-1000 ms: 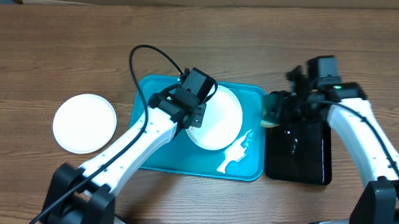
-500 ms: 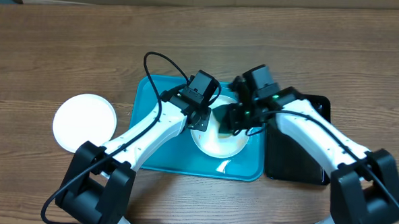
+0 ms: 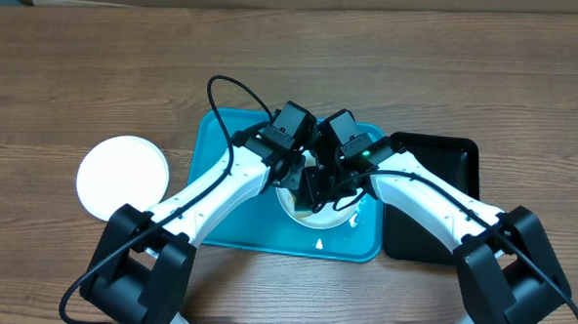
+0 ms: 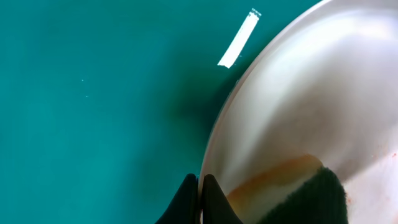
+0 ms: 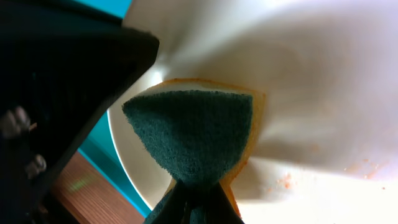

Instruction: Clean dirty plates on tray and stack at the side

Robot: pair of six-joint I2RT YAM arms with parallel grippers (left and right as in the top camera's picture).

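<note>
A white plate [image 3: 318, 210] lies on the turquoise tray [image 3: 224, 188], mostly hidden under both grippers. My left gripper [image 3: 294, 170] is shut on the plate's left rim [image 4: 214, 143], as its wrist view shows [image 4: 200, 186]. My right gripper [image 3: 323, 179] is shut on a green and yellow sponge [image 5: 193, 134] and presses it onto the plate's inside [image 5: 311, 81]. Orange specks [image 5: 360, 168] sit on the plate near the sponge. Another white plate [image 3: 122, 177] lies on the table left of the tray. No pale yellow-green plate is in view.
A black rectangular tray [image 3: 438, 222] stands right of the turquoise tray, touching its side. A small white strip [image 4: 238, 39] of reflected light lies on the tray floor. A white glare shows on the tray's front part. Wooden table [image 3: 469, 72] lies all round.
My right arm has swung left from the black tray, carrying the sponge onto the plate. The plate has shifted a little toward the tray's front. The left gripper still holds the rim.
</note>
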